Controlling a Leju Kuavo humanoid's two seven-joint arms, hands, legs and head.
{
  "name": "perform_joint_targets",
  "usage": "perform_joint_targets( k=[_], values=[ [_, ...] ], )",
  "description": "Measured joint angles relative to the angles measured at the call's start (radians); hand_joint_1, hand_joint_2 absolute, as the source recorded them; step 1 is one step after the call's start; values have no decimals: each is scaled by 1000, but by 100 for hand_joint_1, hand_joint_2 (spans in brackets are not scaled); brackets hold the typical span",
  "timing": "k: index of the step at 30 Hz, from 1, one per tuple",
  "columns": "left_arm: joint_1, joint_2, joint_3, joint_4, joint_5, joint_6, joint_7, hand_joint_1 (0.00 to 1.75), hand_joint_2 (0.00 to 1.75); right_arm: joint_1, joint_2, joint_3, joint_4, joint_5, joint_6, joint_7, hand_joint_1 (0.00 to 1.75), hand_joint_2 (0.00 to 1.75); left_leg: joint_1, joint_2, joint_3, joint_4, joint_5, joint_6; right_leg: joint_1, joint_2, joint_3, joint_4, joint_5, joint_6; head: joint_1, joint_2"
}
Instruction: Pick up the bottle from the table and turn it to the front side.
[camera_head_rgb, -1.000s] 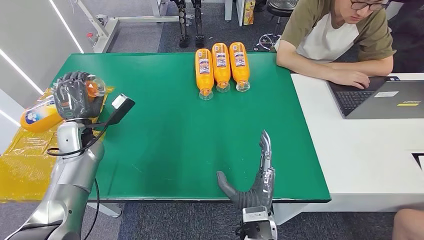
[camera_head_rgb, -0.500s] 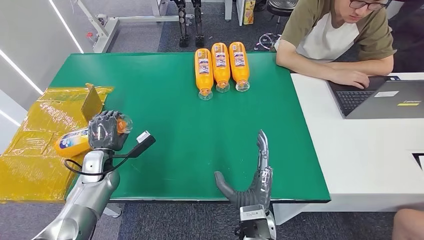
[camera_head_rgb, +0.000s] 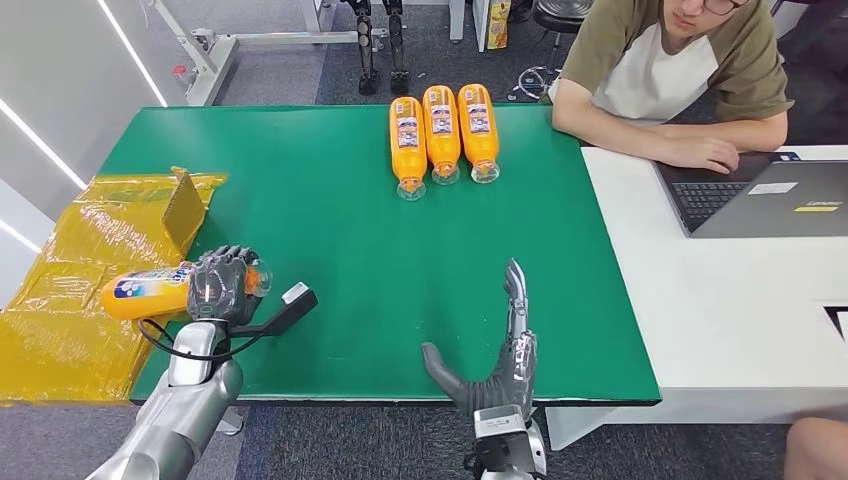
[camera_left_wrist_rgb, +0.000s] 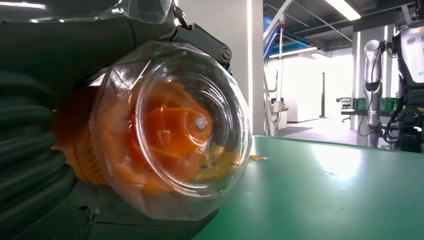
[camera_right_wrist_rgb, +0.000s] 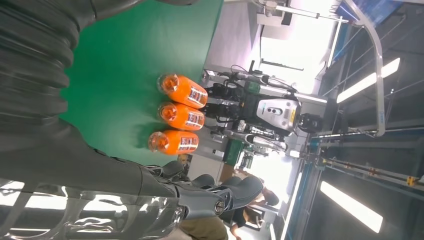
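Note:
My left hand grips an orange bottle near its clear cap, holding it sideways just over the table's front left edge. The left wrist view looks straight at that clear bottle cap with the orange nozzle inside it. Three more orange bottles lie side by side at the far middle of the green table, and I see the same bottles from the right wrist. My right hand stands on its edge at the front of the table, open, fingers straight, holding nothing.
A yellow plastic-wrapped box sits on the table's left side. A white table on the right carries a laptop, where a person sits with arms resting. A small black-and-white device hangs on a cable by my left wrist.
My left hand has carried the bottle from above the yellow box down and toward me to the table's front left edge. My right hand has hardly moved.

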Motion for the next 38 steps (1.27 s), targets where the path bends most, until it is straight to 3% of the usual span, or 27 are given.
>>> perform_joint_targets(
  k=[4,5,8,9,16,24,29,35,38],
  values=[
    [7,3,-5,8,30,-4,-3,175,175,-13,0,5,15,-21,14,-5,0,175,0,0,0,0,0,0,0,0,0,0,0,0,0,0],
    [9,3,-6,10,33,-9,-6,166,175,-17,0,7,18,-26,19,-7,0,175,0,0,0,0,0,0,0,0,0,0,0,0,0,0],
    [13,4,-6,14,36,-41,-18,35,175,-26,0,10,28,-43,32,-11,0,175,0,0,0,0,0,0,0,0,0,0,0,0,0,0],
    [15,4,-5,16,40,-57,-20,0,175,-29,0,11,31,-47,35,-12,0,175,0,0,0,0,0,0,0,0,0,0,0,0,0,0],
    [15,-10,52,23,179,-271,-115,0,175,-48,0,11,60,-64,56,-20,0,175,0,-1,1,0,0,0,0,-1,0,0,0,0,0,0],
    [-64,-25,201,23,389,-607,-343,0,175,-61,0,9,77,-66,58,-24,0,175,-3,-9,16,-3,-2,0,-3,-7,16,0,-7,2,0,0],
    [-61,-43,274,23,509,-866,-477,0,175,-67,1,7,81,-67,59,-26,0,175,-3,-10,18,-4,-1,-1,-3,-7,18,1,-6,1,0,0],
    [-61,-46,301,23,577,-1109,-601,0,175,-67,2,6,83,-67,56,-26,0,175,-2,-8,16,-4,-1,-2,-3,-5,14,1,-5,-1,0,0],
    [-69,-45,301,23,592,-1170,-629,0,175,-66,3,6,83,-67,46,-26,0,175,-2,-8,15,-4,-1,-2,-3,-5,13,1,-5,-1,0,0]
  ],
)
